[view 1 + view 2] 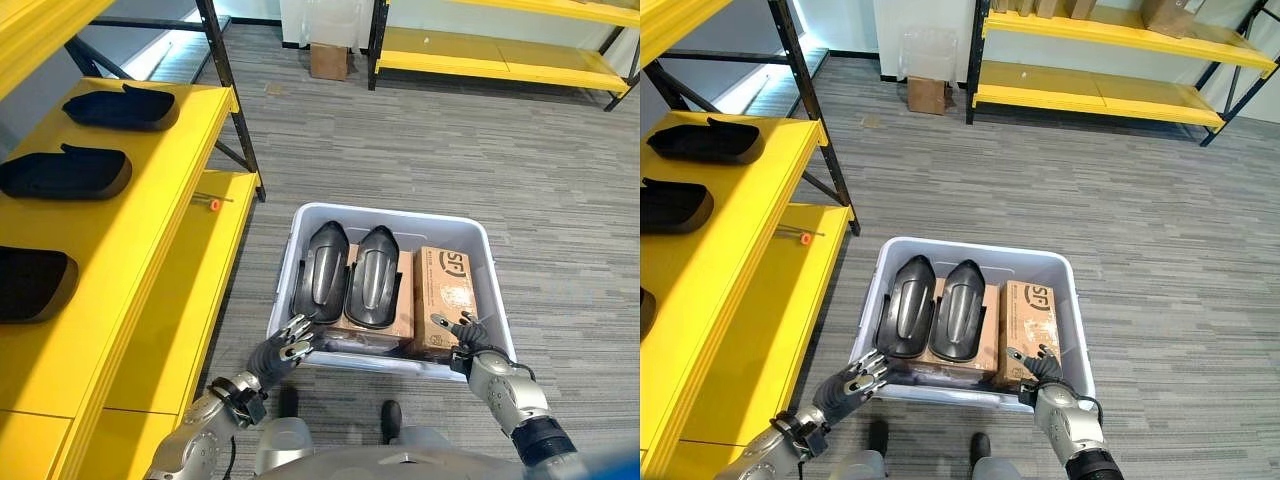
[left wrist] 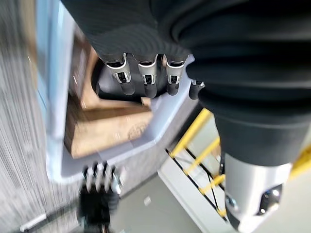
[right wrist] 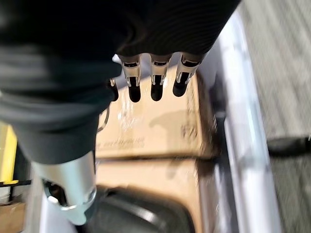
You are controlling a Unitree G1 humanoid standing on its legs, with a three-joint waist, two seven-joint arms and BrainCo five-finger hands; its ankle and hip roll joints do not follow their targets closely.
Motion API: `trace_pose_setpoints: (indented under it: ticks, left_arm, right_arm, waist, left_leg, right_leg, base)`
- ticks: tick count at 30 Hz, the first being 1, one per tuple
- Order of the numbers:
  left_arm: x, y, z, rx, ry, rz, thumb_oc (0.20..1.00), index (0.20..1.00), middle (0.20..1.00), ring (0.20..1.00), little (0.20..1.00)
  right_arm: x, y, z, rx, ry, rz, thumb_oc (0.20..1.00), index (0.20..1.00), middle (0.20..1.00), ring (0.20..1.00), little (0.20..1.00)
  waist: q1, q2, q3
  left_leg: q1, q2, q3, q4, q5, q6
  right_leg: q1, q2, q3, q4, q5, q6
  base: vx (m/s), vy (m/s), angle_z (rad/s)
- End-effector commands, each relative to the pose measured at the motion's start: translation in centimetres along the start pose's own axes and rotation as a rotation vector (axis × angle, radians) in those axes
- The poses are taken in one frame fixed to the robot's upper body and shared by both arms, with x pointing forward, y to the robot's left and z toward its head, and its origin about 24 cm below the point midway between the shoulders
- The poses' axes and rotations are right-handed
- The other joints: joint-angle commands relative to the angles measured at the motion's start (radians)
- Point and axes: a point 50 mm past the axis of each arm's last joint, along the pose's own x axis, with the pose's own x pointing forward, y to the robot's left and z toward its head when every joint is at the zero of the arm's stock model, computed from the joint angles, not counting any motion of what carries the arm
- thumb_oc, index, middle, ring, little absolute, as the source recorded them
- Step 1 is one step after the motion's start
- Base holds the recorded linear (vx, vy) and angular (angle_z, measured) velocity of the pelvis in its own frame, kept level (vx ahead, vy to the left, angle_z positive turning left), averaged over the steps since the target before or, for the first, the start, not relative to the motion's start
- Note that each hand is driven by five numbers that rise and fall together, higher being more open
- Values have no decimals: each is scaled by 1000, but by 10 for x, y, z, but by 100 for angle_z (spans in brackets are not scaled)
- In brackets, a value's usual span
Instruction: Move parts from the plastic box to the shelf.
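A pale plastic box (image 1: 390, 213) stands on the floor before me. Two black moulded parts (image 1: 322, 270) (image 1: 375, 272) lie side by side in it on a flat carton, with a second brown carton (image 1: 445, 285) to their right. My left hand (image 1: 285, 345) hovers at the box's near left corner, fingers (image 2: 146, 82) straight and holding nothing. Over the near right corner my right hand (image 1: 465, 335) is open above the brown carton (image 3: 155, 121), fingers (image 3: 155, 82) straight. The yellow shelf (image 1: 150, 200) runs along my left.
Three black parts (image 1: 120, 107) (image 1: 65, 173) (image 1: 30, 283) lie on the shelf's upper board. A small orange-tipped item (image 1: 214, 204) rests on the lower board. Black shelf posts (image 1: 235, 100) stand beside the box. A cardboard box (image 1: 328, 60) and another yellow rack (image 1: 500, 55) stand farther off.
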Motion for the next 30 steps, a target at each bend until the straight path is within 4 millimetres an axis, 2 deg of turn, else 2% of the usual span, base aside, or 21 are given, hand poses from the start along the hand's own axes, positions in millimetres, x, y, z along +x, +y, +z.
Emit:
trace_pose_setpoints:
  ticks: [1,6,10,14,20,30]
  left_arm:
    - [14,-14,18,38,-77,-73,1000,1000,1000,1000,1000]
    - [25,-19,36,69,-97,-90,1000,1000,1000,1000,1000]
    - [35,-21,56,112,-125,-103,1000,1000,1000,1000,1000]
    - [41,-21,71,149,-161,-84,1000,1000,1000,1000,1000]
    - [42,-19,85,164,-200,-86,1000,1000,1000,1000,1000]
    - [50,-24,95,183,-215,-122,1000,1000,1000,1000,1000]
  right_arm:
    - [7,-2,51,-15,-197,-27,1000,1000,1000,1000,1000]
    - [13,-1,81,13,-255,-31,1000,1000,1000,1000,1000]
    - [14,2,125,27,-345,-30,1000,1000,1000,1000,1000]
    - [9,6,161,52,-430,-13,1000,1000,1000,1000,1000]
    - [-4,7,198,68,-522,5,1000,1000,1000,1000,1000]
    - [7,1,201,213,-396,-84,1000,1000,1000,1000,1000]
  waist:
    - [34,28,35]
    - [55,42,75]
    - [74,52,132]
    - [89,62,181]
    - [98,73,232]
    - [113,92,290]
  left_leg:
    - [31,17,14,19,-91,26]
    - [-25,8,4,58,-89,30]
    - [-97,-6,-31,101,-86,35]
    - [-151,-24,-63,127,-80,40]
    - [-209,-45,-86,148,-74,46]
    - [-293,-70,-98,190,-69,60]
  right_leg:
    - [-34,-25,-78,111,-53,30]
    - [-84,-16,-84,150,-62,19]
    - [-133,-7,-85,181,-69,5]
    - [-169,-1,-85,199,-72,-6]
    - [-216,-3,-84,217,-75,-13]
    - [-285,-16,-78,247,-69,-17]
  base:
    - [1,-71,-2]
    - [-67,-41,-1]
    - [-133,-18,5]
    - [-88,13,5]
    - [-74,39,4]
    - [-37,32,4]
